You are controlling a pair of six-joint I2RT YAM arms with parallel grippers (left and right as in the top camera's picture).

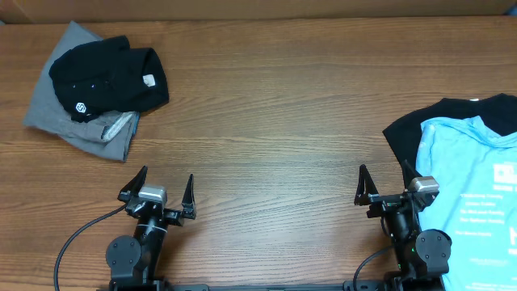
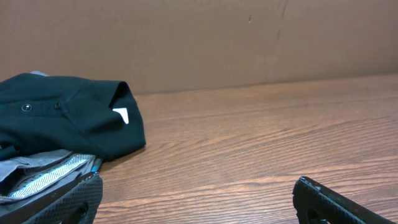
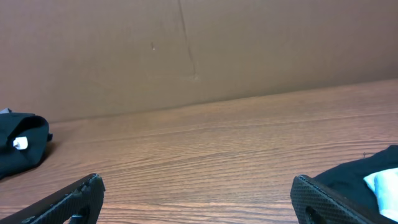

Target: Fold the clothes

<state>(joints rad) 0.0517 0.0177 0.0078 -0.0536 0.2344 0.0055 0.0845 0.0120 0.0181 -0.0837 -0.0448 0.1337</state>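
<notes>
The shirt (image 1: 464,174) is laid flat just right of the right gripper (image 1: 384,168), lengthwise near-to-far; the left gripper (image 1: 167,173) is well apart from it; both sets of fingers are spread, nothing held.

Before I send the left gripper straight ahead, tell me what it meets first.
Left gripper: centre line looks free over bare table to the brown wall. The black shirt lies left of it; whether a finger clips its edge is unclear.

Black arms (image 1: 129,255) bear pointed black end effectors (image 1: 167,174) and cables (image 1: 85,229).
</notes>
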